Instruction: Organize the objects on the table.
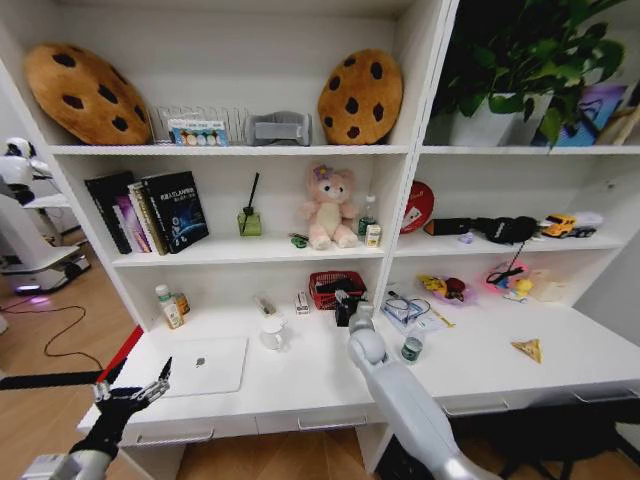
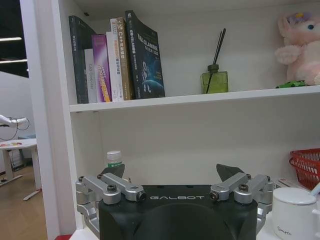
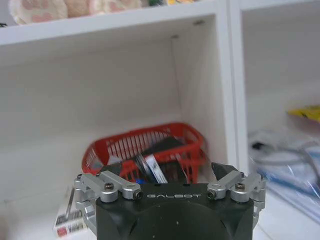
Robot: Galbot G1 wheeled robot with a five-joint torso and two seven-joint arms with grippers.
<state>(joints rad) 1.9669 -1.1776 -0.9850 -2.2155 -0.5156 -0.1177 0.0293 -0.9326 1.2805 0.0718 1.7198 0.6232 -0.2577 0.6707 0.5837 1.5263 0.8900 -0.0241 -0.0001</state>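
Observation:
A thin silver laptop [image 1: 205, 365] lies closed on the left of the white table [image 1: 490, 370]. My left gripper [image 1: 131, 392] hovers open at the table's front left corner, just left of the laptop; its wrist view shows the spread fingers [image 2: 171, 175] holding nothing. My right gripper [image 1: 347, 304] reaches to the back middle of the table and stands open [image 3: 169, 171] just in front of a red basket [image 3: 145, 147]. A small green can [image 1: 411, 349] stands right of that arm. A tiny green toy car [image 2: 291, 84] sits on the shelf beside the pink bear.
A white mug [image 1: 272, 333] stands between the laptop and my right arm. Bottles [image 1: 170, 306] stand at the back left, and cluttered papers and bags [image 1: 440, 295] lie at the back right. The shelf unit rises right behind the table. A yellow wedge [image 1: 528, 348] lies to the right.

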